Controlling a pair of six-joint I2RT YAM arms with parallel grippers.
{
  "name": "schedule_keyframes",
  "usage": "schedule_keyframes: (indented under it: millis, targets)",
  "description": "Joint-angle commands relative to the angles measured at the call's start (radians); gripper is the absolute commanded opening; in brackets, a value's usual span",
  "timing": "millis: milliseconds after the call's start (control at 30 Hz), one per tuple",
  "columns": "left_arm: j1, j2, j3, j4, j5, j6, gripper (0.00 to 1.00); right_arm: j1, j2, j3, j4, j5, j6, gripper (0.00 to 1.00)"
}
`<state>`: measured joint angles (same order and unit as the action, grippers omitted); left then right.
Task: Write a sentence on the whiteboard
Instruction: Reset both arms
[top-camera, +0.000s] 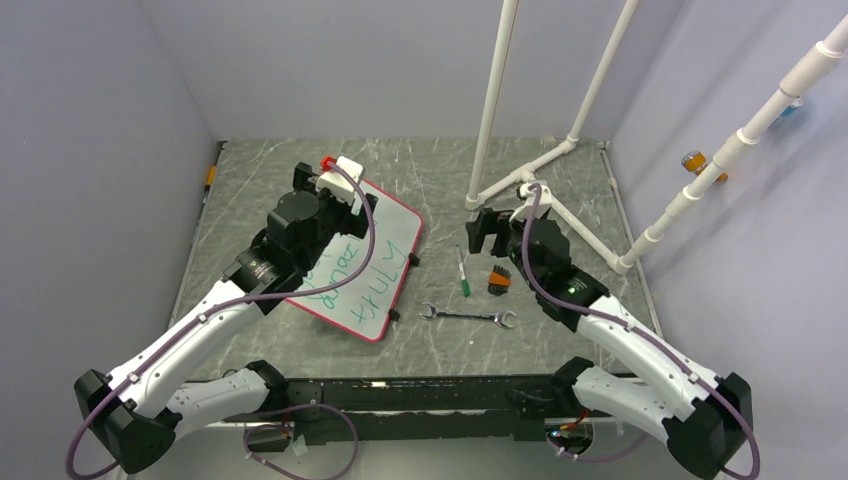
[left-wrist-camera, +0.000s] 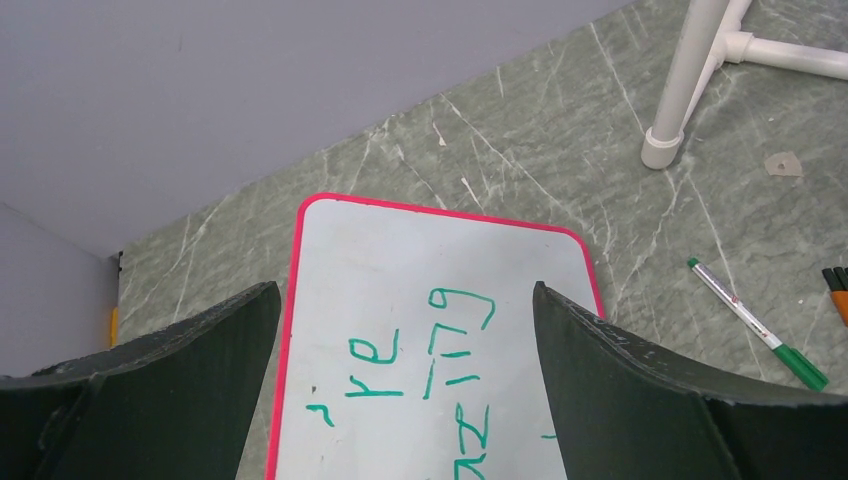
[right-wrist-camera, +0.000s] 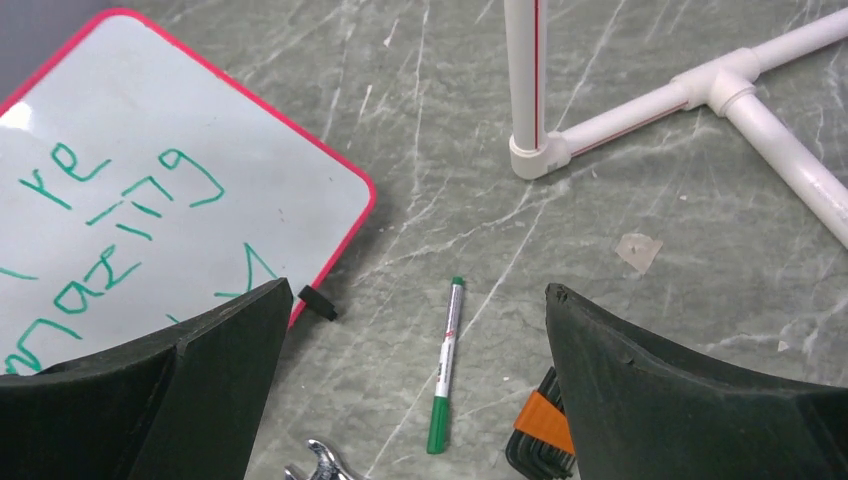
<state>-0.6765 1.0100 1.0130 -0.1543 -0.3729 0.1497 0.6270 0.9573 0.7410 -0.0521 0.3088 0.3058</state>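
The whiteboard with a red frame lies on the table left of centre, partly under my left arm. Green lettering, the sentence, runs across it; it also shows in the left wrist view and the right wrist view. My left gripper is open and empty, above the board's far end. A capped green marker lies on the table right of the board; it also shows in the right wrist view. My right gripper is open and empty above the marker.
A silver wrench lies near the front of the table. A black and orange hex key set lies right of the marker. A white PVC pipe frame stands at the back right. Grey walls close in the table.
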Motion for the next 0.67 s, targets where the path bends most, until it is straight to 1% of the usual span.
schedule_keyframes:
  millis: [0,400,633]
  targets:
    - [-0.009,-0.028,0.000,0.051,-0.033,0.019,0.99,-0.003,-0.076,-0.056,0.132,-0.017,-0.025,1.00]
    - [-0.017,-0.020,0.005,0.046,-0.046,0.019,0.99,-0.003,-0.134,-0.104,0.196,-0.056,-0.015,1.00]
    - [-0.018,-0.015,0.010,0.040,-0.044,0.018,0.99,-0.004,-0.112,-0.082,0.186,-0.062,-0.016,1.00]
